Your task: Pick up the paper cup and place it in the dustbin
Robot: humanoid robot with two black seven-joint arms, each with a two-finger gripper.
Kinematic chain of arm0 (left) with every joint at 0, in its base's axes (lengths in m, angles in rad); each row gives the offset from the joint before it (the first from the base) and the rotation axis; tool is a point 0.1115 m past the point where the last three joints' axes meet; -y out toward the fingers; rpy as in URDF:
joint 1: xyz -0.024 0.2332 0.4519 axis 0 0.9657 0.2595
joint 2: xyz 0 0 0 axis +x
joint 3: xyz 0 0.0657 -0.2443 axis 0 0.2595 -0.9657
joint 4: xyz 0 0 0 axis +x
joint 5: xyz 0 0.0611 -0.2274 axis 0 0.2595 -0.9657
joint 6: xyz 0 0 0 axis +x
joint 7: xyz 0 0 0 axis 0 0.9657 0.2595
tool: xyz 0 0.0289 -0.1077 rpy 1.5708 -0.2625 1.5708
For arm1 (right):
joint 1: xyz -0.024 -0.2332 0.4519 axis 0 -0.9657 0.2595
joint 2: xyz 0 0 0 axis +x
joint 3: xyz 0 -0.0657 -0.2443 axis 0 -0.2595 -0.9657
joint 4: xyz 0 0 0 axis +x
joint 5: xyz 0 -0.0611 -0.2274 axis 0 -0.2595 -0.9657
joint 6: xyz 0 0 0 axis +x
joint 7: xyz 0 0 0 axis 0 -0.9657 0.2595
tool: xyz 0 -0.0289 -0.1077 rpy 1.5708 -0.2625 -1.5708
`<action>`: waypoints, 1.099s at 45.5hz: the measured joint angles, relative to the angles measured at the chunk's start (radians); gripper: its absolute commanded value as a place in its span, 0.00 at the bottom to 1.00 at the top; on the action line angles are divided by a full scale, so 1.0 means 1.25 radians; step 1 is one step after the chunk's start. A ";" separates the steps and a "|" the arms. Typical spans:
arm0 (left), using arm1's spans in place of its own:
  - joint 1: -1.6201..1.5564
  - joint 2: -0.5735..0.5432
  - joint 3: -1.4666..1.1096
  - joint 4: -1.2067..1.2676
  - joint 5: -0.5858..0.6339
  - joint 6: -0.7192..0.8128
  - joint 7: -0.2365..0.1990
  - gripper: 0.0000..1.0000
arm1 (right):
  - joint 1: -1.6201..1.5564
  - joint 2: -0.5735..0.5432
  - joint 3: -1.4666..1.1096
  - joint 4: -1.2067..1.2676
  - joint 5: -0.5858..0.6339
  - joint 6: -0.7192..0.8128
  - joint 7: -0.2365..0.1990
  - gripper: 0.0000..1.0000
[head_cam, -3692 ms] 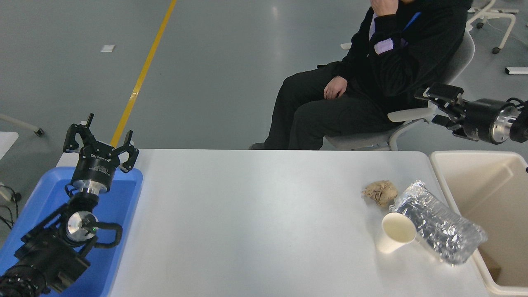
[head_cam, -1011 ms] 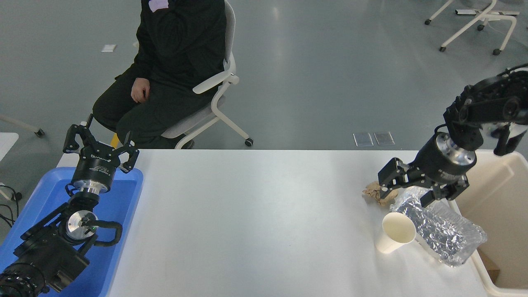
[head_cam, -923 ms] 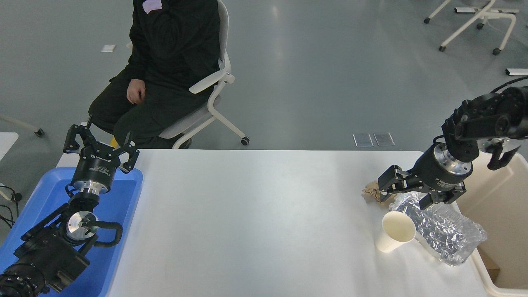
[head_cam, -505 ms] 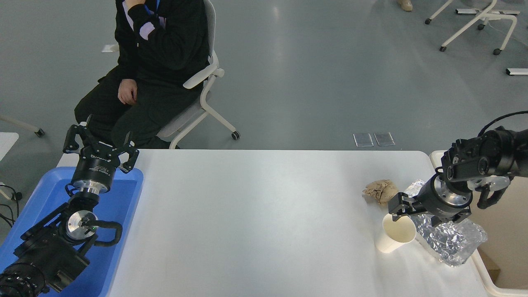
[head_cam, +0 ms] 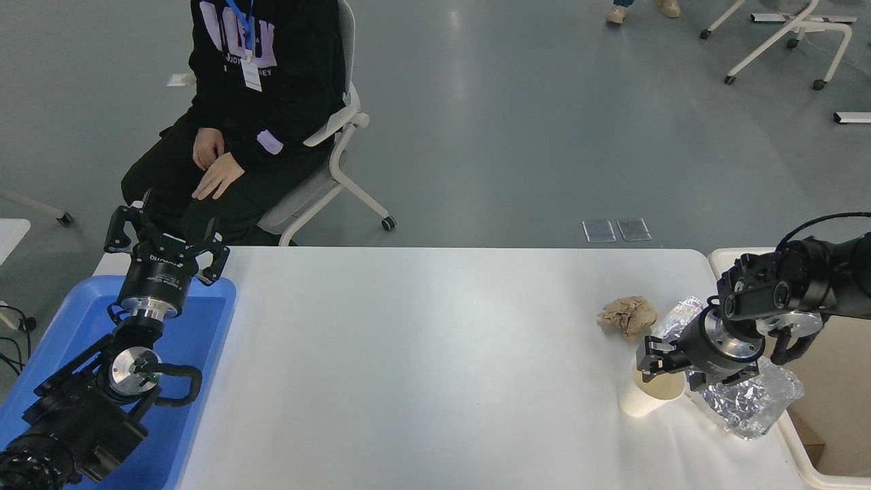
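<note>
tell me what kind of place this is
Probably a robotics lab or test hall, not a home: a bare grey floor with a painted yellow line, white wheeled office chairs, and a plain white table set with a few test items between two black robot arms.

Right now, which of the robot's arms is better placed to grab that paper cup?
The right one. The right gripper is directly over the paper cup, with the dustbin beside it. The left gripper sits far across the table, above the blue tray.
</note>
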 measured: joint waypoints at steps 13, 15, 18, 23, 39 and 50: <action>0.000 0.000 0.000 0.000 0.000 0.000 0.000 0.99 | -0.005 -0.004 0.005 -0.006 0.076 -0.002 0.000 0.00; 0.000 0.000 0.000 0.000 0.000 0.000 0.000 0.99 | -0.005 -0.005 0.005 -0.006 0.087 -0.003 0.000 0.00; 0.000 0.000 0.000 0.000 0.000 0.000 0.000 0.99 | -0.005 -0.005 0.005 -0.007 0.099 -0.003 0.000 0.00; 0.000 0.000 0.000 0.000 0.000 0.000 0.000 0.99 | -0.005 -0.006 0.006 -0.007 0.112 -0.003 0.000 0.00; 0.000 0.000 0.000 -0.001 0.000 0.000 0.000 0.99 | 0.019 -0.030 0.006 0.013 0.127 0.024 0.001 0.00; 0.000 0.000 0.000 -0.001 0.000 0.000 0.000 0.99 | 0.125 -0.068 -0.004 0.056 0.129 0.173 0.003 0.00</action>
